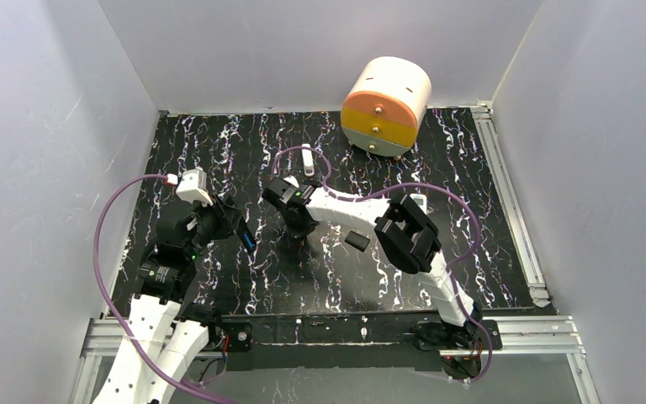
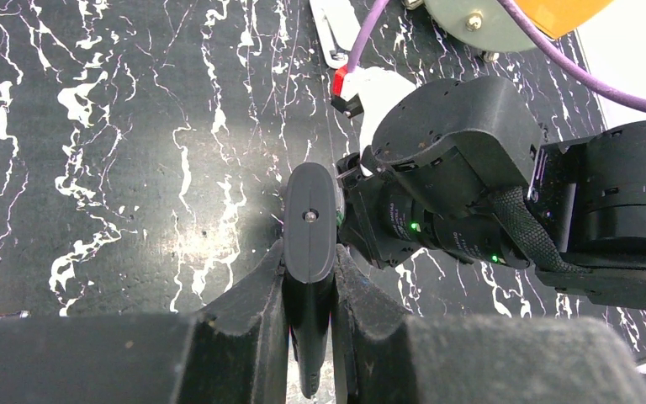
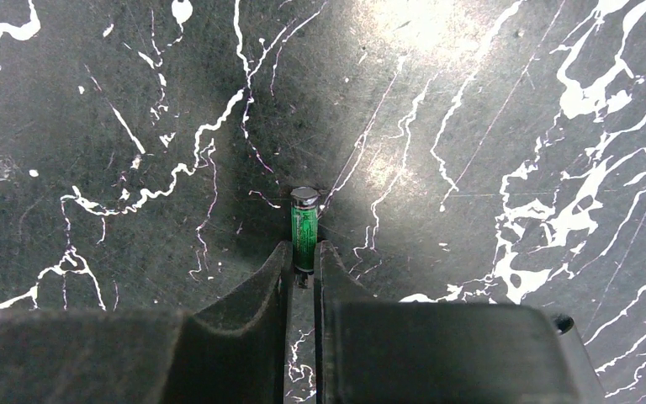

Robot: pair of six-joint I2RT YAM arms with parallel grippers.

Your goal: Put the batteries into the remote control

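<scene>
My right pincer (image 3: 303, 257) is nearly closed, and I've got a green battery (image 3: 304, 225) nipped between the fingertips. Its silver end pokes out ahead, over the dark marbled worktop (image 3: 488, 126). On the other side, my left pincer (image 2: 309, 265) is clamped on the slim black remote (image 2: 309, 220), held edge-on. Its rounded end sticks out close to my right wrist. Something else (image 1: 419, 201) shows only a white corner, on the worktop behind my right elbow, well apart from both pincers. A white stick (image 1: 307, 160) lies further back.
</scene>
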